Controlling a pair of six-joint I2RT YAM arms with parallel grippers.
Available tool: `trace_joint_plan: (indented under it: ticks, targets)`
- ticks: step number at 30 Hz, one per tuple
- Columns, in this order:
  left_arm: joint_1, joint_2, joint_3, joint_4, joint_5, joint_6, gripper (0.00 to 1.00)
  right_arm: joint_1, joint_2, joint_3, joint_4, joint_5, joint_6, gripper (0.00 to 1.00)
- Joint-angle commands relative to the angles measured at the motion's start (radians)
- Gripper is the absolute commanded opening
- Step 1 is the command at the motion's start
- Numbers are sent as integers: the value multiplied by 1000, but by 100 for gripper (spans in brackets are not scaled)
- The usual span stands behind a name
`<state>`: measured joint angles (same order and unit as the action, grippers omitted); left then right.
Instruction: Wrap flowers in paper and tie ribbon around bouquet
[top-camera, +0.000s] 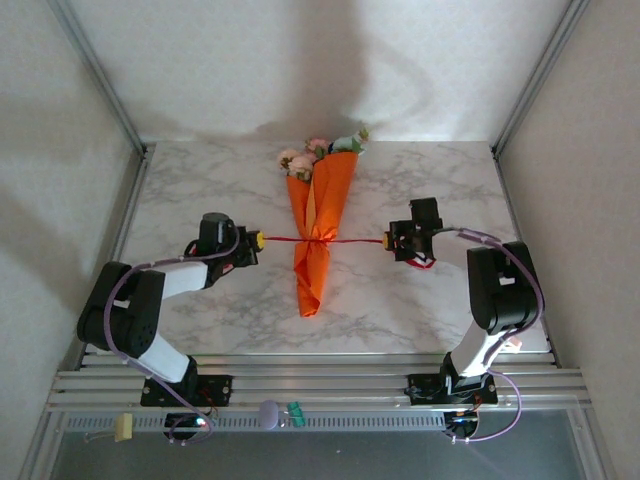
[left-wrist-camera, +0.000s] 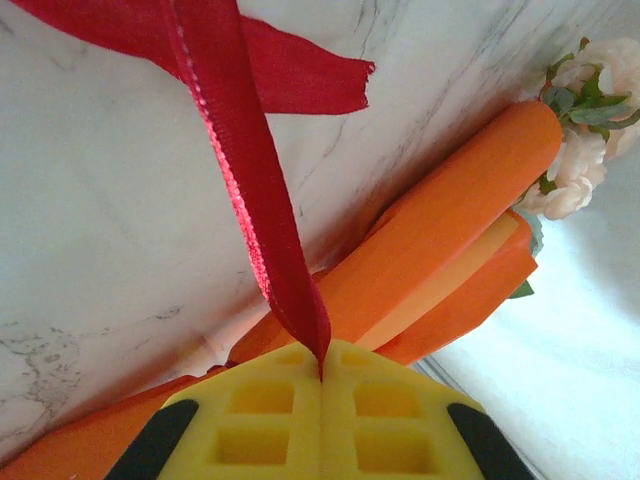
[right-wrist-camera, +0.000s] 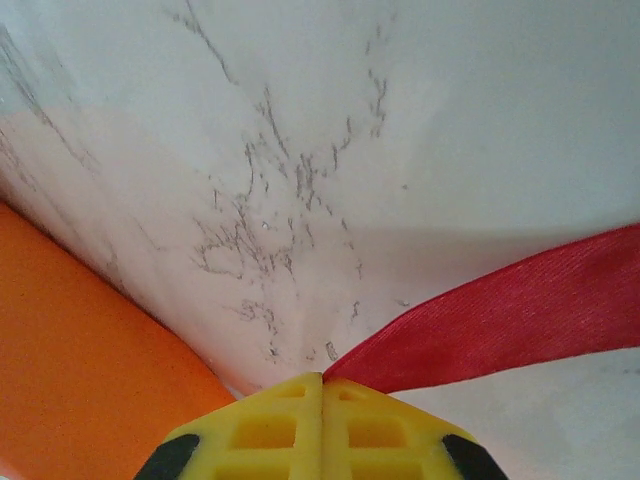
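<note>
Arms reach inward; left gripper (top-camera: 259, 240), right gripper (top-camera: 387, 240) pinch ribbon (top-camera: 350, 240) (bouquet (top-camera: 320, 200) between)

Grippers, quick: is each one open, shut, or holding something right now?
Left gripper: closed, pinching the ribbon.
Right gripper: closed, pinching the same ribbon on the other side.

left hand (top-camera: 260, 240): clamped shut, reaching inward | right hand (top-camera: 386, 240): clamped shut, reaching inward

Pinching red ribbon (top-camera: 350, 240) taut between left gripper (top-camera: 258, 240) and right gripper (top-camera: 388, 240), across the waist of the orange bouquet (top-camera: 322, 215) lying on marble table (top-camera: 200, 185), flowers (top-camera: 312, 155) farthest.
</note>
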<state>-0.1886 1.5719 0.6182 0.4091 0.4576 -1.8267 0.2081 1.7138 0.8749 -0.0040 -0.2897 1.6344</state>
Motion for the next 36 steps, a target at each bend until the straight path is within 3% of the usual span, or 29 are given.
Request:
trace_joint_plan:
  ticks: [1,6,9,12,21,26,27,30,33,36]
  targets:
    - [26,2,32,50,-5,45,0,-41,8,1,45,68,-9,0]
    - [-72,50,72,91,32,36,0,7,27,27,-44,-5,14,0]
    - [-121,42,64,118,22,7,0,33,21,13,-80,-44,41,34]
    - [-138,22,55,112,16,1,0,87,-11,14,-100,-31,67,51]
    - [-137,0,56,80,21,16,0,233,84,89,-10,-13,301,59]
    - [-135,-4,62,64,25,26,0,251,181,141,66,3,360,48]
    - [-133,-7,59,65,24,26,0,250,205,154,71,4,365,39]
    - [-115,-20,44,68,25,26,0,245,234,124,181,65,414,0]
    - [-54,-54,6,78,29,25,0,213,168,39,288,213,387,0]
    - [42,-99,-50,70,37,33,0,139,116,-6,311,219,317,0]
